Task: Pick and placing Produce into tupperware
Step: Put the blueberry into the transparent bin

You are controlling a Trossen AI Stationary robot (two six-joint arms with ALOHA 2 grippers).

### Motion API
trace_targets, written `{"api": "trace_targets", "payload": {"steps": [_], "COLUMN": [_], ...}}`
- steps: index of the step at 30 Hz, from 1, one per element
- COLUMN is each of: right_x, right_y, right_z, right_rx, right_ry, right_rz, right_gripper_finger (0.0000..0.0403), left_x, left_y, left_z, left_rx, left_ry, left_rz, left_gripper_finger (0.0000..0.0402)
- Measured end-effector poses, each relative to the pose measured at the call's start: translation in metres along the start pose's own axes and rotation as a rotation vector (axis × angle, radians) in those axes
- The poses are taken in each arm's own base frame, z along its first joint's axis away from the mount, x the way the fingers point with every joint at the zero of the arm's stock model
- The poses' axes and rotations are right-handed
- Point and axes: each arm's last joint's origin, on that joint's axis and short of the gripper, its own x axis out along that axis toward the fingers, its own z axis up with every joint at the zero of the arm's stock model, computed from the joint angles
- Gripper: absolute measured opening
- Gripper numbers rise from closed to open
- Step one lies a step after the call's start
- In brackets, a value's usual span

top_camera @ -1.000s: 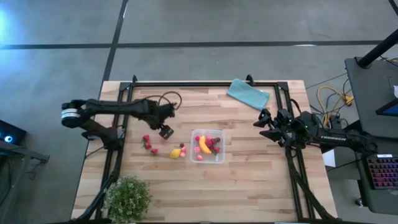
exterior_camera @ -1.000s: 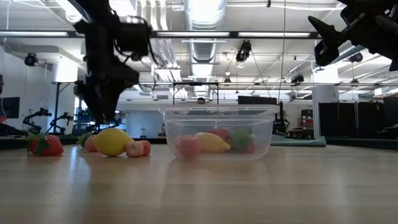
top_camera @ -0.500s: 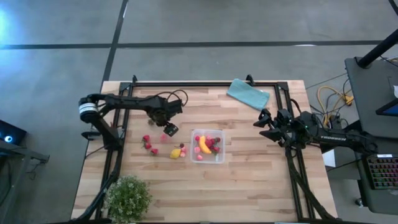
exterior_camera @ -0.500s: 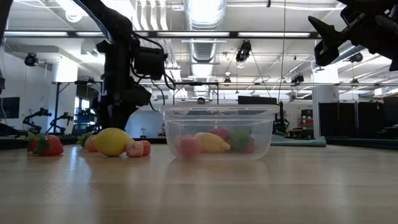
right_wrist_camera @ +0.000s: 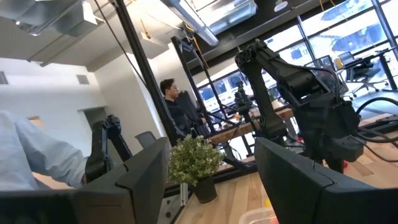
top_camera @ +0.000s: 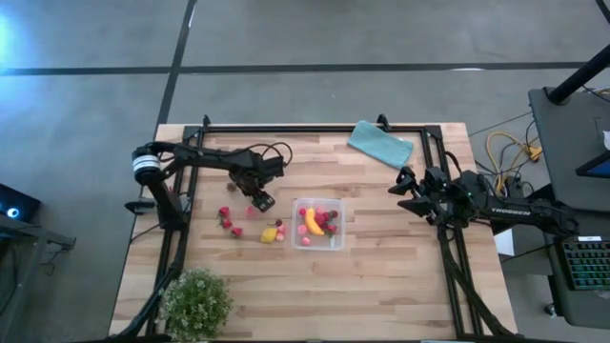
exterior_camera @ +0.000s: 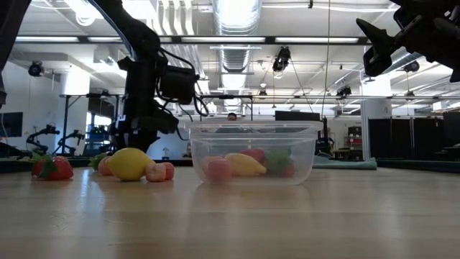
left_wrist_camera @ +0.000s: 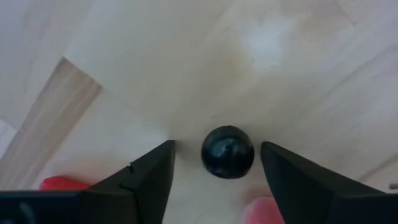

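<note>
The clear square tupperware (top_camera: 318, 223) (exterior_camera: 253, 155) stands mid-table and holds a yellow banana (top_camera: 311, 221) and several red and pink pieces. More produce lies on the wood to its left: a lemon (top_camera: 270, 234) (exterior_camera: 129, 163), red strawberries (top_camera: 228, 222) (exterior_camera: 52, 167) and pink pieces (exterior_camera: 159, 171). My left gripper (top_camera: 257, 201) (left_wrist_camera: 216, 148) is open and points down, with one finger on each side of a small dark round fruit (left_wrist_camera: 227, 152) that lies on the table, apart from both. My right gripper (top_camera: 405, 194) (right_wrist_camera: 212, 149) waits open, raised by the table's right edge.
A folded teal cloth (top_camera: 381, 144) lies at the far edge. A leafy green plant (top_camera: 196, 303) stands at the near left corner. A red piece (left_wrist_camera: 62, 183) and a pink piece (left_wrist_camera: 264, 208) lie close beside the left fingers. Bare wood stretches along the near side.
My left arm has drawn its elbow in toward the table, and its gripper has shifted a little toward the tupperware. It stays open over the spot left of the box. The produce, the tupperware and the right arm have kept still.
</note>
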Motion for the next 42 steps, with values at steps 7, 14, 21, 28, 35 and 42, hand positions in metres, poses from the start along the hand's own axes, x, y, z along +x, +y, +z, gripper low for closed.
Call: {"api": "trace_targets", "payload": {"steps": [7,14,21,28,35,42], "right_x": [0.000,0.000,0.000,0.000,0.000,0.000], "right_y": [0.000,0.000,0.000,0.000,0.000,0.000], "right_z": [0.000,0.000,0.000,0.000,0.000,0.000], "right_rx": [0.000,0.000,0.000,0.000,0.000,0.000], "right_ry": [0.000,0.000,0.000,0.000,0.000,0.000], "right_rz": [0.000,0.000,0.000,0.000,0.000,0.000], "right_gripper_finger": [0.0228,0.0228,0.0228,0.0228,0.0228,0.0228], "left_x": [0.000,0.000,-0.001,-0.005,-0.063,-0.126], "left_y": [-0.001,-0.002,-0.002,-0.001,-0.030,-0.077], "left_z": [0.002,0.003,0.003,-0.002,0.007,0.016], "left_rx": [-0.001,0.007,0.007,0.004,0.133,0.370], "left_ry": [-0.026,-0.037,-0.038,0.001,-0.150,-0.406], "left_rz": [-0.003,-0.005,-0.002,0.003,-0.113,-0.346], "left_gripper_finger": [0.0160,0.0125,0.0098,0.0093,0.0092,0.0091]}}
